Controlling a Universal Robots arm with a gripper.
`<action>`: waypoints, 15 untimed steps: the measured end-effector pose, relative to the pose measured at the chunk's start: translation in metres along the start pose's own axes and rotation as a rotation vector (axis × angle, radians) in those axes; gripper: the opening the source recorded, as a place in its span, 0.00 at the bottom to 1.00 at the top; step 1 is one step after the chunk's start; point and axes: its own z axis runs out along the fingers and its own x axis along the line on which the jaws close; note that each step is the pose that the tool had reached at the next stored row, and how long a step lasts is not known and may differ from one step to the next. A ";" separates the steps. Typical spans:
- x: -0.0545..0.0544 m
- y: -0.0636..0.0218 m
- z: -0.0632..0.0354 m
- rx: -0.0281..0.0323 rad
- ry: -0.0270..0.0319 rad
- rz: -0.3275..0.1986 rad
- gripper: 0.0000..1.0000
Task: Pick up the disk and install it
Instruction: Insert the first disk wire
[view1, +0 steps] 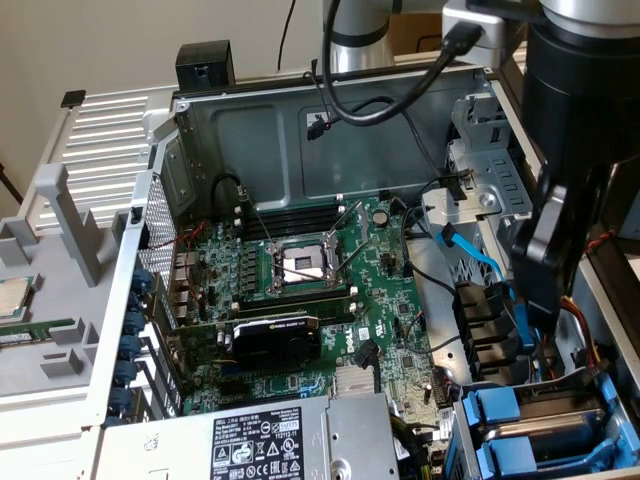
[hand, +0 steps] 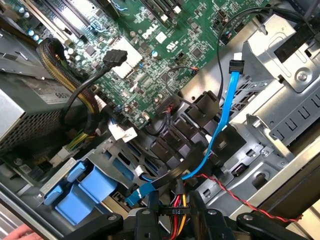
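Note:
My gripper hangs over the drive cage at the exterior view's right side of the open computer case. In the wrist view its black fingers stand apart with nothing between them; only cables show in the gap of the gripper. Two blue plastic frames sit stacked in the cage just below and in front of it. Their blue tabs also show in the wrist view. The disk itself is hidden; I cannot tell whether either frame carries it.
A light blue data cable and red, yellow and black power wires cross the cage under the gripper. The motherboard fills the case floor. The silver power-supply box stands beside the frames. A person's hand shows outside the case wall.

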 end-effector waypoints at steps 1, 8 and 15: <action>0.000 0.0000 0.0001 0.0000 0.0000 0.000 0.35; -0.001 0.0001 0.0011 0.0000 -0.0001 0.000 0.35; -0.001 0.0002 0.0015 0.0000 -0.0001 0.000 0.35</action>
